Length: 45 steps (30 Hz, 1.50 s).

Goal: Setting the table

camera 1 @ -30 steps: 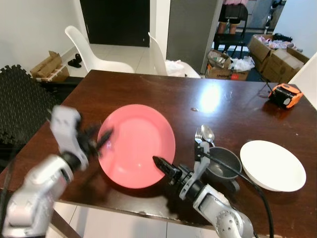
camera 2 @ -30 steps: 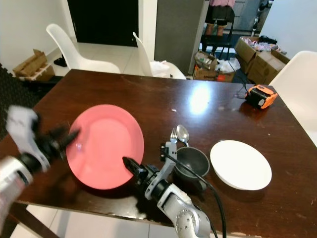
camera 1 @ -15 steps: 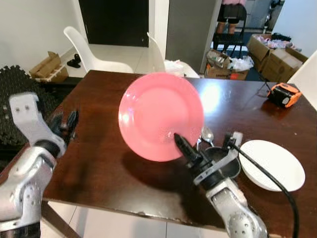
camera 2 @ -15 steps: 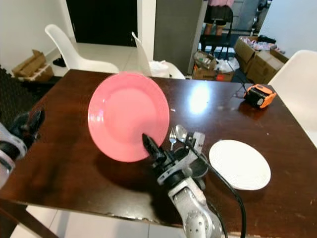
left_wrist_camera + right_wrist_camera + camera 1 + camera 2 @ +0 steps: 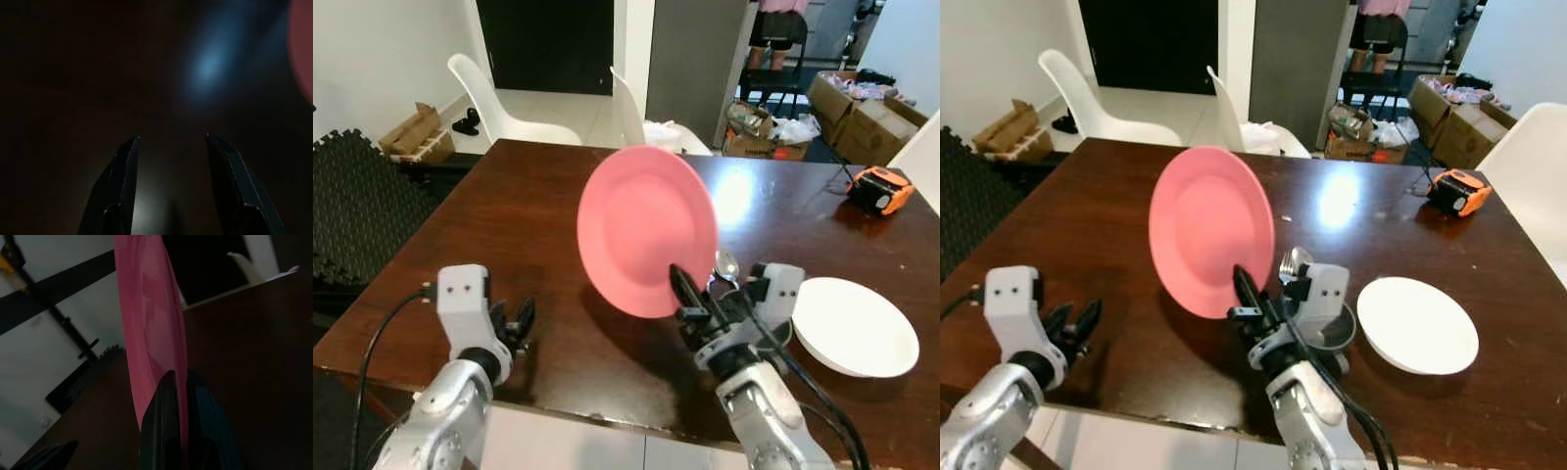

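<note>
Pink plate (image 5: pixel 646 228) stands nearly on edge in the air above the middle of the dark wooden surface (image 5: pixel 538 196), its face turned toward the near edge and tipped a little back. The right hand (image 5: pixel 686 291) pinches its lower rim, one black finger on each face, as the right wrist view shows with the rim (image 5: pixel 151 333) running up between the two fingers (image 5: pixel 164 426). The right forearm rises from the near edge at about five o'clock, angled up and slightly toward eleven o'clock, with a black cable trailing down from the wrist.

Just beyond the right hand, at about two o'clock from it, lie a spoon (image 5: pixel 726 264) and a fork partly hidden by the plate, and a grey bowl (image 5: pixel 1337 328) sits behind the wrist. A white plate (image 5: pixel 855 325) rests on the surface at three o'clock from the hand, apart from the bowl. An orange tape measure (image 5: pixel 879 189) lies far off at one o'clock.

The left hand (image 5: pixel 521 323) hovers low over the near edge at about eight o'clock, fingers spread apart and holding nothing, pointing toward the plate. Its forearm is bent upward from below the surface edge.

White chairs (image 5: pixel 499 98) stand at the far side.
</note>
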Tool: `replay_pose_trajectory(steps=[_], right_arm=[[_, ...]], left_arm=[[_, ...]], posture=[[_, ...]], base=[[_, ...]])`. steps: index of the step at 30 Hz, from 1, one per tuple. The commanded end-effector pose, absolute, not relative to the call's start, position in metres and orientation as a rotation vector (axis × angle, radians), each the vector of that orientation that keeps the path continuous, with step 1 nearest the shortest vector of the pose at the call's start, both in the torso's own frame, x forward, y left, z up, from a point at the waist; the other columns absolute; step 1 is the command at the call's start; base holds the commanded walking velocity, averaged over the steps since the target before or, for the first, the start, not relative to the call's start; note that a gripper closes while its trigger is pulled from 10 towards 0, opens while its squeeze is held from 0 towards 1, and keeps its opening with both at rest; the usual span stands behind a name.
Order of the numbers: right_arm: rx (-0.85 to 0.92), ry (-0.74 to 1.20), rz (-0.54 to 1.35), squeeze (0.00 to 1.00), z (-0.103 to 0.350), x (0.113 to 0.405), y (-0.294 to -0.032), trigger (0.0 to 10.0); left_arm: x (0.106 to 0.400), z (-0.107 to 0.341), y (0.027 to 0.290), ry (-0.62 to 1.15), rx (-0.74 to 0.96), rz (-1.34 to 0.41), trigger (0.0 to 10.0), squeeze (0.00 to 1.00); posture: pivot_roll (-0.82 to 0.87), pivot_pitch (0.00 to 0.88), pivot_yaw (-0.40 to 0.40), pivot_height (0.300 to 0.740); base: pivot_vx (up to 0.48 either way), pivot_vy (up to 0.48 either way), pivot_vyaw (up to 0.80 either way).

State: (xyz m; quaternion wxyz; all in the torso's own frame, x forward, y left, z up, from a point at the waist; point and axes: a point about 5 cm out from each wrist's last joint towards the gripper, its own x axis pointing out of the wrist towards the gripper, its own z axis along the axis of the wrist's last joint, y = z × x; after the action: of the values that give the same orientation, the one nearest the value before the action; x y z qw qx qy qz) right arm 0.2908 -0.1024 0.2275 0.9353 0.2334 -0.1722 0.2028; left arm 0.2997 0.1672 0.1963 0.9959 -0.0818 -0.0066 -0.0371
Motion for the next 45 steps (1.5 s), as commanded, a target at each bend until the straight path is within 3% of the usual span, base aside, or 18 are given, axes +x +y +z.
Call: replay_pose_trajectory(steps=[1,14,21,28,30,45], right_arm=[[0.502,-0.389,0.382,0.0,0.233,0.288,-0.104,10.0],[0.49,-0.361,0.319,0.0,0.236,0.296,-0.106,10.0],[0.379,-0.408,0.31,0.0,0.241,0.298,-0.105,10.0],[0.375,-0.415,0.271,0.0,0.24,0.302,-0.109,10.0],[0.363,-0.423,0.255,0.07,0.24,0.303,-0.111,10.0],[0.378,-0.42,0.272,0.07,0.236,0.305,-0.108,10.0]], left_arm=[[0.296,0.188,0.165,0.003,-0.131,-0.065,10.0,0.0],[0.3,0.184,0.163,0.008,-0.09,-0.048,10.0,0.0],[0.302,0.184,0.158,-0.003,-0.078,-0.058,10.0,0.0],[0.304,0.185,0.158,-0.018,-0.067,-0.055,10.0,0.0],[0.305,0.185,0.155,-0.024,-0.057,-0.06,10.0,0.0],[0.307,0.181,0.152,-0.023,-0.042,-0.072,10.0,0.0]], posture=[[0.01,0.181,0.075,0.74],[0.02,0.163,0.08,0.74],[0.02,0.154,0.084,0.74],[0.02,0.153,0.082,0.74],[0.02,0.152,0.081,0.74],[0.02,0.14,0.08,0.74]], base=[[0.0,0.0,0.0],[0.0,0.0,0.0],[0.0,0.0,0.0],[0.0,0.0,0.69],[0.0,0.0,0.75],[0.0,0.0,0.75]])
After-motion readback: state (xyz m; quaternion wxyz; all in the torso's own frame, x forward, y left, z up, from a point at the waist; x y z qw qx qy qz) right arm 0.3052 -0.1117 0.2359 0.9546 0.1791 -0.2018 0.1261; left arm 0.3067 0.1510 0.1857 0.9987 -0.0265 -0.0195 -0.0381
